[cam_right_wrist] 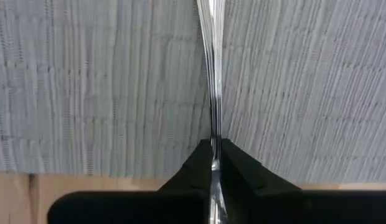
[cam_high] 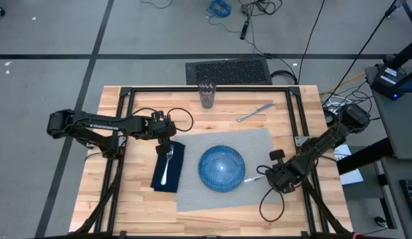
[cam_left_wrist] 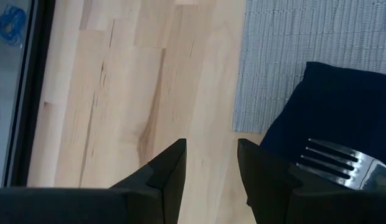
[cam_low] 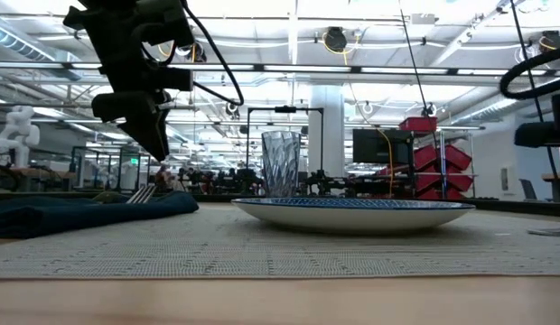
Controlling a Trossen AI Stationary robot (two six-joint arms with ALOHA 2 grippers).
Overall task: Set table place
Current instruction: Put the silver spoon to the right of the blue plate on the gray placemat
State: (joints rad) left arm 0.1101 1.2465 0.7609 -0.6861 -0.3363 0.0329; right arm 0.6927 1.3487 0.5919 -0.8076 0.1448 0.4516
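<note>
Two arms were over the table (cam_high: 133, 199), and only one had anything in its grip. The right gripper (cam_right_wrist: 216, 163) was down at the right edge of the placemat (cam_high: 259, 143), fingers pinched together on a thin silver utensil (cam_right_wrist: 211, 68) that ran out flat across the grey weave. Couldn't tell which kind it was, only the handle showed in the wrist view. In the high view it lay just right of the plate (cam_high: 221, 167).

The left gripper (cam_left_wrist: 211, 165) hung above the wood just past the far left corner of the mat, fingers partly apart and holding nothing. Right beside it was the napkin (cam_high: 168, 166), which overlapped the mat's left edge, with a fork (cam_high: 167, 162) lying on top, tines toward the far side of the table.

As for containers: the blue plate sat about mid-mat, and from the low camera it looked bare inside, nothing rose above its rim. The clear glass (cam_high: 206, 93) stood upright off the mat near the far edge of the table, and it looked empty too. A knife (cam_high: 255, 112) lay on bare wood near the mat's far right corner, angled.
</note>
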